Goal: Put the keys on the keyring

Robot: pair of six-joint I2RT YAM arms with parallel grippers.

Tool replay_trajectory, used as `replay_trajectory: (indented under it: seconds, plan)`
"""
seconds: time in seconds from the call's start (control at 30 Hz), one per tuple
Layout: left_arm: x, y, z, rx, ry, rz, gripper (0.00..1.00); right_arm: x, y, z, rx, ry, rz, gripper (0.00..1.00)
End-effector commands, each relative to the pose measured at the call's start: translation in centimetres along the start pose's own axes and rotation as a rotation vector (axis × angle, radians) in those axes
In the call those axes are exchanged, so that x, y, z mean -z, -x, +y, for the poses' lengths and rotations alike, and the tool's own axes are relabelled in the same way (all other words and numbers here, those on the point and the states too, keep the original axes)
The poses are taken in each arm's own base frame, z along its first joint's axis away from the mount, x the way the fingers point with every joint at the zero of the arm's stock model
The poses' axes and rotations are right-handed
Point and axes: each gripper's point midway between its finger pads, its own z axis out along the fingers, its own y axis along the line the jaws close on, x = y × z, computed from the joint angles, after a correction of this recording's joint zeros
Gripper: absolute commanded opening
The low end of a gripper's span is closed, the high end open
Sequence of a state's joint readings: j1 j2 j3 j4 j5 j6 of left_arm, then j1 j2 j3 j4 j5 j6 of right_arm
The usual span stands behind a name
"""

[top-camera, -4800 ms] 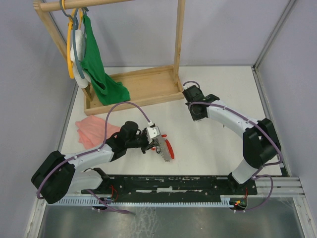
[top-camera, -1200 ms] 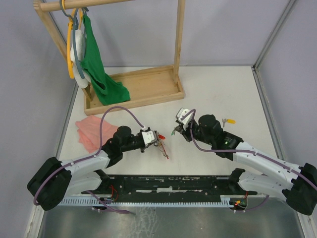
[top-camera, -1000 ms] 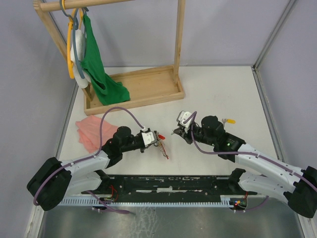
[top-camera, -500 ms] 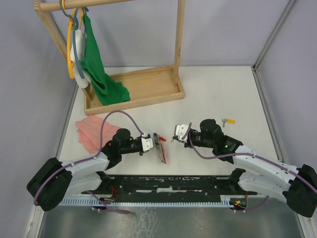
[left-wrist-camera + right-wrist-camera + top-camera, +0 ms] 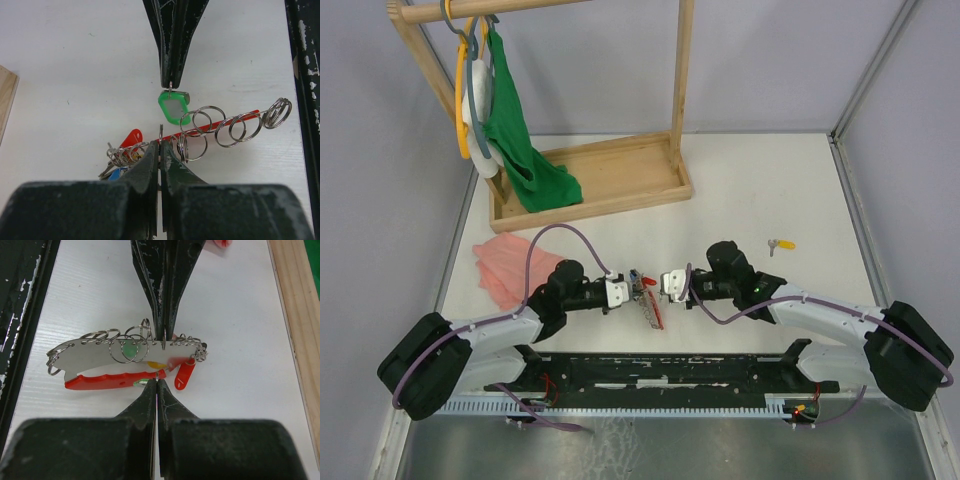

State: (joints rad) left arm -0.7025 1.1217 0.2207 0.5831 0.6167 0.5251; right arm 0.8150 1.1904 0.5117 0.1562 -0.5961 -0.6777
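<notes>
So both arms are nose to nose right at the front of the desk [image 5: 750, 190]. The left arm [image 5: 500, 330] has its jaws pinched shut on a wire loop of the keyring [image 5: 646, 302]. The right arm [image 5: 820, 315] has its jaws clamped on the metal end of the green key [image 5: 173, 106], which dangles just above the loops. The yellow key [image 5: 782, 243] lies loose on the desk, off beyond the right arm and well apart from all this.

If I were doing this step, I'd keep the left side dead steady and let only the right one move. Tiny, slow nudges should slip the key's hole onto the loop's open end. The green tag hangs close to the row of spare rings [image 5: 220, 127], so I'd guess snagging on the wrong ring is the main risk. The red tag [image 5: 131, 137] and blue tag [image 5: 117, 173] sit low on the other side, out of the way.

Room-wise, the black rail [image 5: 660, 368] along the front edge is just beside the bunch, so there's no slack that way. There's open desk toward the wooden rack [image 5: 620, 180]. The pink cloth [image 5: 505, 265] sits off to the left, apart.
</notes>
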Motion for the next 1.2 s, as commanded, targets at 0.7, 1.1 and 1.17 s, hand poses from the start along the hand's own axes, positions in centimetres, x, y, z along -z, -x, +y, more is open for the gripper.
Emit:
replay_trajectory:
  seconds: [0.7, 1.1, 1.17]
  plan:
    - [-0.5, 1.9, -0.2, -0.055, -0.046, -0.089, 0.03, -1.3, 2.2, -0.8, 0.104, 0.042, -0.108, 0.01]
    - [-0.6, 1.9, -0.2, -0.051, -0.056, -0.086, 0.03, -1.5, 2.7, -1.2, 0.086, 0.025, -0.132, 0.01]
    - [-0.6, 2.0, -0.2, -0.051, -0.056, -0.086, 0.03, -1.5, 2.8, -1.3, 0.079, 0.026, -0.135, 0.01]
